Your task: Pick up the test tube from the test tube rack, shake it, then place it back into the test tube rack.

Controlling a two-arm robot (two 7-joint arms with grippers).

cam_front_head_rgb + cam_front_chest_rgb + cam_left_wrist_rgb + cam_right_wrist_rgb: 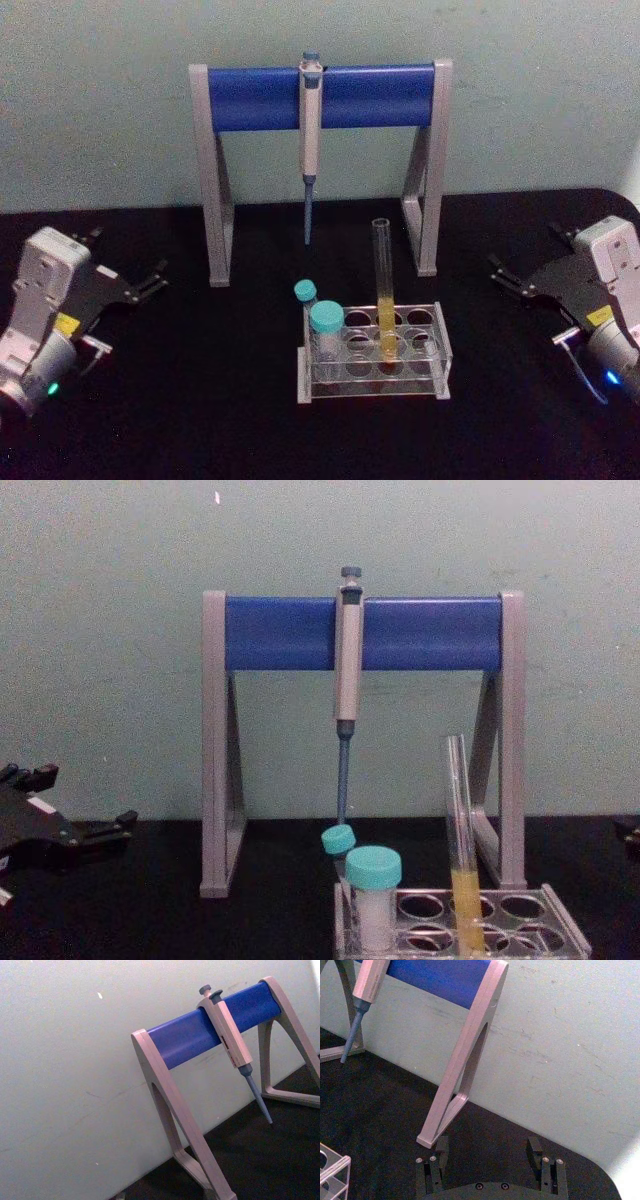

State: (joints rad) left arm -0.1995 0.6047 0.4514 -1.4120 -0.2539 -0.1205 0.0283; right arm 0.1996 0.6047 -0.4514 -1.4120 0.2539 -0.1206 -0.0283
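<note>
test tube point(385, 290) is seen upright in the rack point(438, 345), mid-bench point(200, 400) | left gripper point(128, 258) is parked at the left — jaws spread wide | right gripper point(528, 252) is parked at the right — jaws spread wide

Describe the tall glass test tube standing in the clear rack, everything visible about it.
The tall thin clear glass test tube is uncapped, with yellow-orange liquid in its lower part and nothing above. It stands upright in a hole near the middle of the low clear plastic rack, rising far above it. Only the rack touches it.
</note>
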